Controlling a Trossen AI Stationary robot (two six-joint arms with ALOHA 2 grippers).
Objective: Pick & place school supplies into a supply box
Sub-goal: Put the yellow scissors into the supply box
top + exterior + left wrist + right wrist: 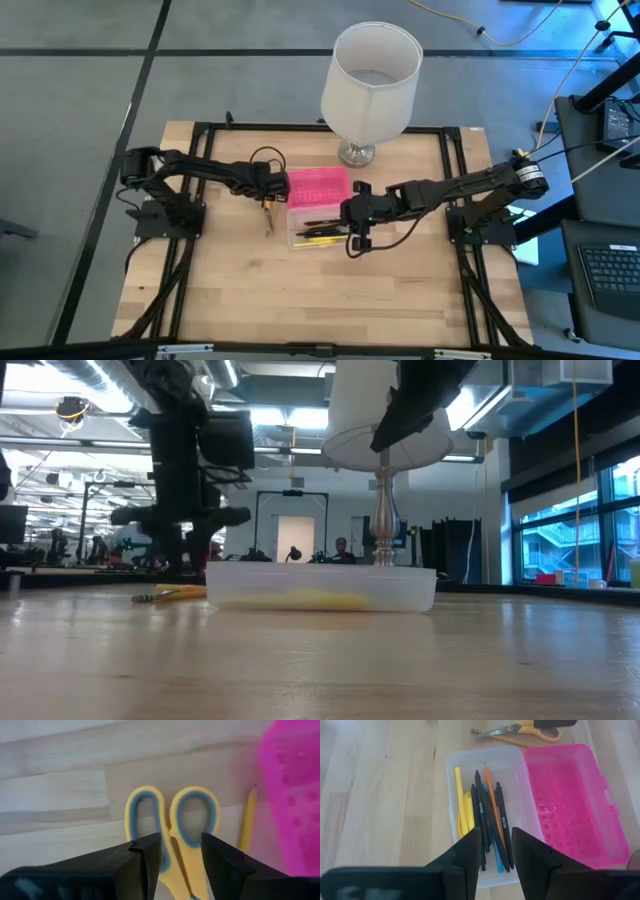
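Scissors [172, 832] beneath lowered, open left pincer [181, 851]; right pincer [496, 851] open, empty.

Counter [380, 795]: pale wood, matt, visible grain.
Supply box [470, 762]: clear smooth plastic; lid [572, 805] glossy pink plastic, embossed grid.
Scissors [172, 822]: yellow plastic handles, metal blades.
Lamp [370, 80]: white shade, shiny metal base.
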